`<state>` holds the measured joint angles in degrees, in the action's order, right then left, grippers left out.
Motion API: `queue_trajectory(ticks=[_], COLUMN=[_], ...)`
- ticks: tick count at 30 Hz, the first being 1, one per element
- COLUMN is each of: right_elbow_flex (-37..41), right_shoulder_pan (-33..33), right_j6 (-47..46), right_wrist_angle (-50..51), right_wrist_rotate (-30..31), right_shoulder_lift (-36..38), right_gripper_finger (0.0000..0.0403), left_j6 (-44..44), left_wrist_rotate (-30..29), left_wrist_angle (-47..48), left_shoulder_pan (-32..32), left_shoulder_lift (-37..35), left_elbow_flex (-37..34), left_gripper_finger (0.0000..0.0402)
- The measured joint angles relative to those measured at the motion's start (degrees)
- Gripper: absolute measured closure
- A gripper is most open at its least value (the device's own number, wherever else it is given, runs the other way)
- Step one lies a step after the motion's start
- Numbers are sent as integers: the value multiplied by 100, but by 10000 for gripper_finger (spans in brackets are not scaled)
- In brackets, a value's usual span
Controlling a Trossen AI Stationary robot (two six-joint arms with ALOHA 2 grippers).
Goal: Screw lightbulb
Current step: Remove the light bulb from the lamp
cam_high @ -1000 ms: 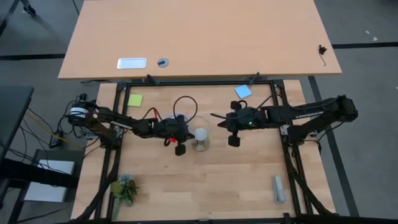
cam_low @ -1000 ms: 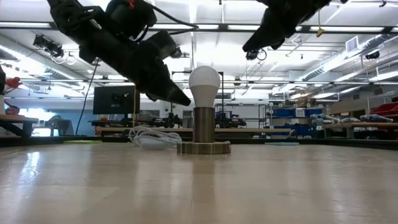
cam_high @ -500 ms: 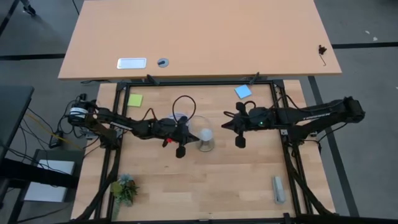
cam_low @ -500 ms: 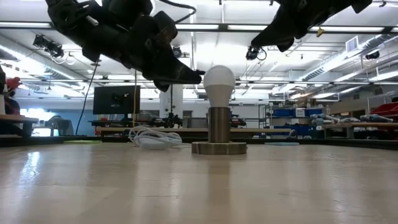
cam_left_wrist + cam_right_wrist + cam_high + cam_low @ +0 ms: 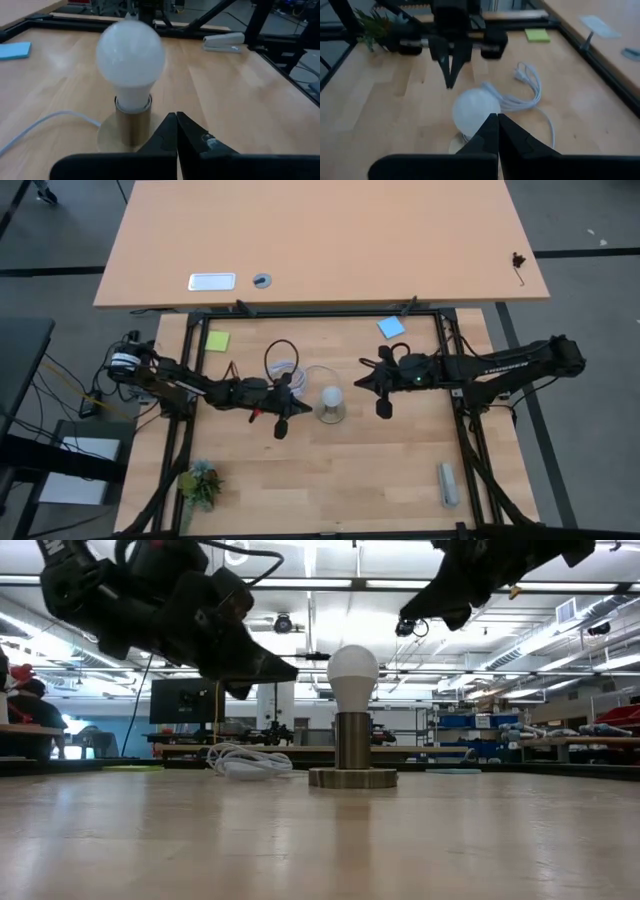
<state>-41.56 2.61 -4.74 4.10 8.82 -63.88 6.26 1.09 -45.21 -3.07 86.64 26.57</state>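
Note:
The white lightbulb (image 5: pixel 331 396) stands upright with its neck in the round socket base (image 5: pixel 352 778), which rests on the table near the middle. It also shows in the low view (image 5: pixel 353 667) and both wrist views (image 5: pixel 130 52) (image 5: pixel 475 112). My left gripper (image 5: pixel 298 400) is shut and empty, hovering a little to the bulb's left at bulb height (image 5: pixel 293 668), apart from it. My right gripper (image 5: pixel 361 380) is shut and empty, to the bulb's right and higher than it (image 5: pixel 403 619).
The socket's white cable (image 5: pixel 285 368) lies looped behind the base toward the far left. A grey stapler-like thing (image 5: pixel 448 483) lies at the near right, a blue note (image 5: pixel 391 327) and a green note (image 5: pixel 217 340) at the far edge, a small plant (image 5: pixel 200 483) at the near left.
My left gripper went right against the bulb, and the socket base with the bulb slid a little toward the table's right edge, staying upright. The left gripper has since drawn back to the left, clear of the bulb. My right gripper barely moved.

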Motion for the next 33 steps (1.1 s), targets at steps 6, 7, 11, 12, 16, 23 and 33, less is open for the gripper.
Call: queue_trajectory(ticks=[6, 7, 11, 12, 16, 23, 33], right_elbow_flex=[0, 0, 0, 0, -2, -4, -4], right_shoulder_pan=[7, 36, 152, 175, 199, 199, 199], right_j6=[187, 224, 559, 629, 779, 947, 1051], right_wrist_angle=[2, -6, -55, -38, -24, 99, 271], right_wrist_rotate=[-15, -15, -11, 5, 33, 27, -267], right_shoulder_lift=[-287, -315, -284, -245, -35, 170, 208], right_gripper_finger=[394, 394, 398, 399, 399, 399, 400], left_j6=[22, 22, 41, 49, 153, 150, 151], left_wrist_rotate=[-147, -153, -320, -362, -454, -439, -289], left_wrist_angle=[48, 46, 227, 330, 771, 1040, 1027], left_shoulder_pan=[-11, -11, -11, -11, -11, -11, -11], left_shoulder_lift=[-683, -811, -1399, -1566, -2153, -2822, -3011], left_elbow_flex=[-389, -458, -831, -926, -1143, -1386, -1512], left_gripper_finger=[401, 401, 401, 401, 401, 401, 401])
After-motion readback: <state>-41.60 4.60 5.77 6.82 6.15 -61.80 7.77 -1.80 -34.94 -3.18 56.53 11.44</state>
